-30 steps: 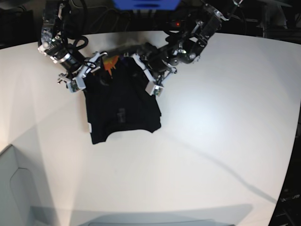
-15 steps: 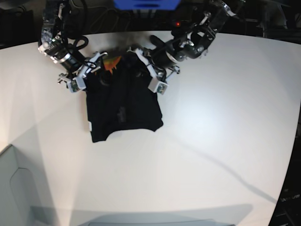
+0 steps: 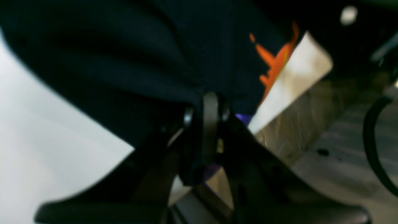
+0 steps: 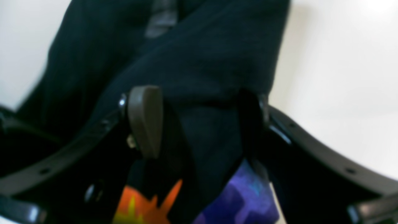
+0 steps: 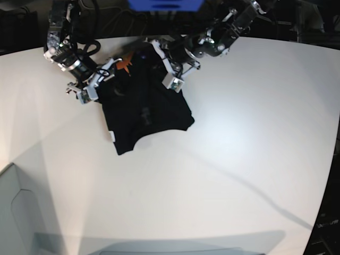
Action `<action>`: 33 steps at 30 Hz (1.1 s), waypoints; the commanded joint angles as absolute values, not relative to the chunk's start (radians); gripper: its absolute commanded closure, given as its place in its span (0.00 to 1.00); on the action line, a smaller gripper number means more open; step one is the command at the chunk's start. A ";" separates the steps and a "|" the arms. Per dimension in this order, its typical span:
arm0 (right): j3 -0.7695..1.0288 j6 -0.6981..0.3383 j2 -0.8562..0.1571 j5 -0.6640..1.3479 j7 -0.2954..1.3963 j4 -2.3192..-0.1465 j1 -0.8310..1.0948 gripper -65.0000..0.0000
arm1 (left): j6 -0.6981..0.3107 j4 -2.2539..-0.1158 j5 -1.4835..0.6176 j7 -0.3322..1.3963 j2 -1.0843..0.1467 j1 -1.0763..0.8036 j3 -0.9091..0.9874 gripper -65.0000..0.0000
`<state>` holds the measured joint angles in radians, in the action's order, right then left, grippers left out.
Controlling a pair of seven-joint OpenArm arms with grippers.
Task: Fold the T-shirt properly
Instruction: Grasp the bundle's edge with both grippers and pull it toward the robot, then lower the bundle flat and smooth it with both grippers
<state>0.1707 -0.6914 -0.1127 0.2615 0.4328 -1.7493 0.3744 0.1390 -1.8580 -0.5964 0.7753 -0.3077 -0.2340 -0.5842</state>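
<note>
A black T-shirt [image 5: 143, 114] is lying at the far left of a white worktop [image 5: 239, 138]. The left pincer [image 3: 206, 109] is clamping its far edge. The right pincer [image 4: 199, 118] is gaping wide, cloth bunching between its fingers [image 4: 145, 119].

You see a white table [image 5: 239, 133] with a curved far edge, stretching bare well beyond either hand. A blue object [image 5: 164, 4] sits past that edge, behind the hands. A pale grey panel [image 5: 16, 212] occupies the near corner, far from both.
</note>
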 commanded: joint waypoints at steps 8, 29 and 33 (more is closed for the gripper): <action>0.173 -0.698 -0.116 0.277 0.412 -1.764 0.366 0.41 | 0.139 -1.811 -0.504 0.776 -0.344 -0.150 -0.760 1.00; 0.173 -0.698 -0.113 0.278 0.415 -1.890 0.394 0.41 | 0.140 -1.643 -0.367 0.774 -0.341 -0.042 -0.981 1.00; 0.156 -0.698 -0.088 0.277 0.415 -1.885 0.406 0.41 | 0.140 -1.641 -0.367 0.774 -0.344 -0.033 -0.978 1.00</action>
